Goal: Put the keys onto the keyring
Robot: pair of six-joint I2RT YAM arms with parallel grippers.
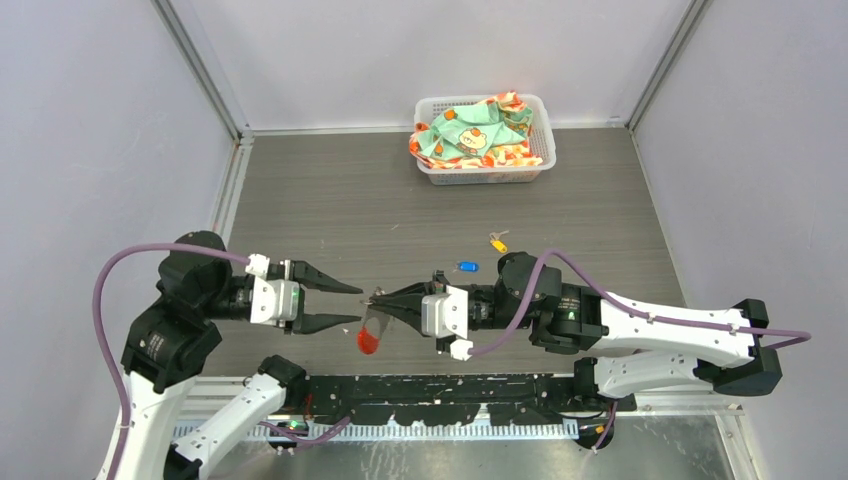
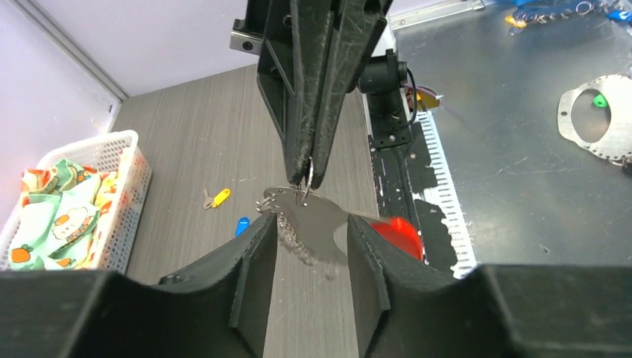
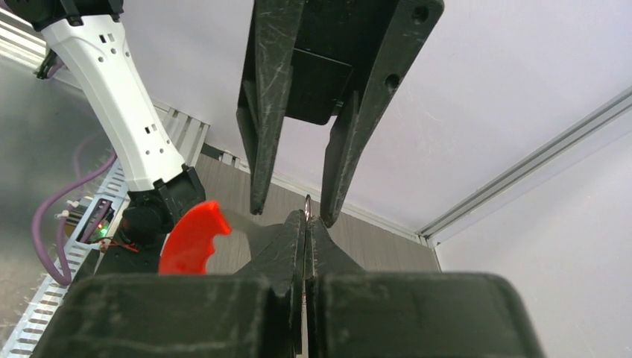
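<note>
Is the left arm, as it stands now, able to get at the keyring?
Probably yes: the left gripper is open, pointed at the keyring hanging from the shut right gripper, nothing between them.

My left gripper [image 1: 358,305] has its fingers spread. The keyring [image 1: 368,338], pinched in my right gripper [image 1: 378,297], hangs across the mouth of that gap. Blue key [image 1: 467,267] and yellow key [image 1: 498,242] lie just beyond my right arm [image 1: 640,325], open from above. Basket [image 1: 480,176] stands well apart.

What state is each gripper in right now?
Left gripper: open, holding nothing.
Right gripper: closed on the thin grey metal keyring with red plastic tag.
</note>
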